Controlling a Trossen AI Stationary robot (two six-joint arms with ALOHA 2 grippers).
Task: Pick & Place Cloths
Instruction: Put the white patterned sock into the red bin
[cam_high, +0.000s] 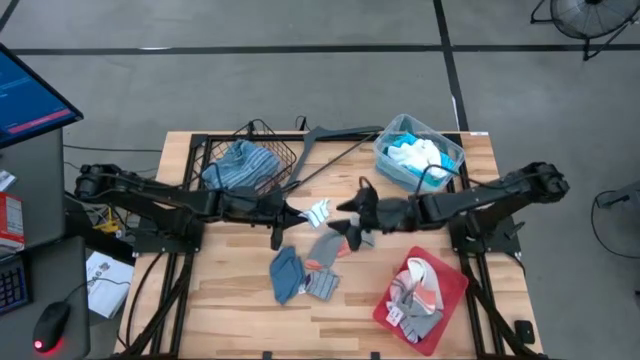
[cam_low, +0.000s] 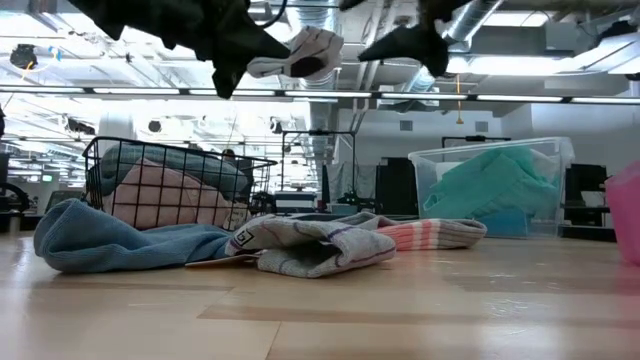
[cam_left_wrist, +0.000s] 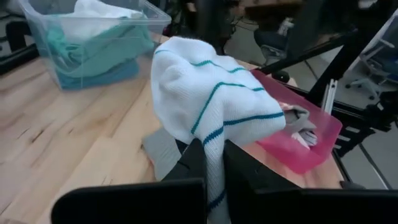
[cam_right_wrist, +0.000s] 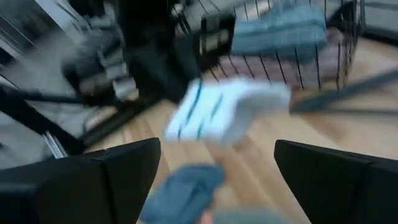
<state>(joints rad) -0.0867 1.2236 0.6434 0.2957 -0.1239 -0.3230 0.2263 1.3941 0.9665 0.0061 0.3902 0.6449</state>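
Observation:
My left gripper is lifted over the table's middle and shut on a white sock with teal stripes, which also shows high up in the low view. My right gripper hovers just right of that sock, open and holding nothing; its wrist view shows the sock ahead of the spread fingers. Below them a blue cloth, a grey cloth with orange trim and a striped one lie flat on the table. My left gripper pinches the white sock between its two fingers at the sock's lower end. The fingers reach about level from the table's left. The sock is lifted clear of the table, and its bulky free end sticks out beyond the fingertips.
A black wire basket with a blue-grey striped cloth stands at far left. A clear bin holds turquoise and white cloths at far right. A red tray with cloths sits near right. A dark hanger lies by the far edge.

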